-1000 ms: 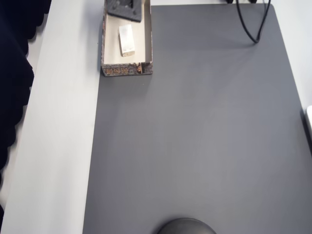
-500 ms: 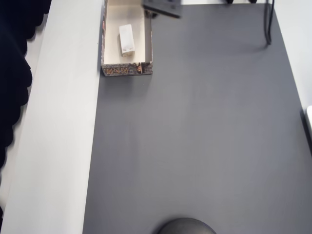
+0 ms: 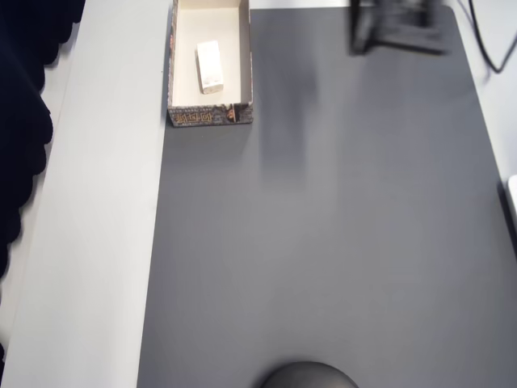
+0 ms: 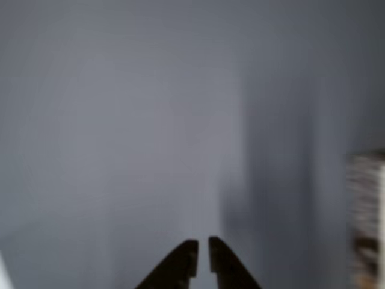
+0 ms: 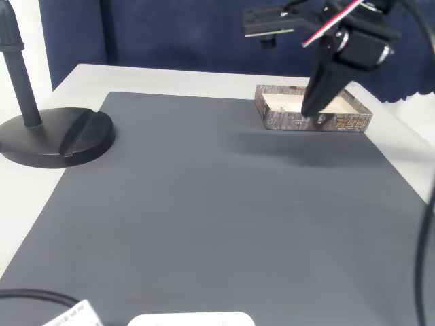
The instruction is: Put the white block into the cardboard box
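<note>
The cardboard box (image 3: 210, 115) lies at the top left of the overhead view, on the left edge of the grey mat. Inside it, on the cream floor, rests the white block (image 3: 209, 66). My gripper (image 3: 363, 36) is a blurred dark shape well right of the box, above the mat. From the fixed view, the gripper (image 5: 311, 107) hangs in the air with its fingers pointing down, in front of the box (image 5: 346, 123). The wrist view shows the gripper (image 4: 203, 256) shut with nothing in it, bare mat under it and the box wall (image 4: 367, 217) at the right edge.
The grey mat (image 3: 323, 226) covers most of the table. A black stand base (image 5: 51, 139) sits at the left of the fixed view. A black cable (image 3: 485, 40) runs at the overhead's top right. A flat white thing (image 5: 194, 319) lies at the near edge.
The gripper has swung from above the box's far end to the right along the top of the overhead view. The white block stays in the box.
</note>
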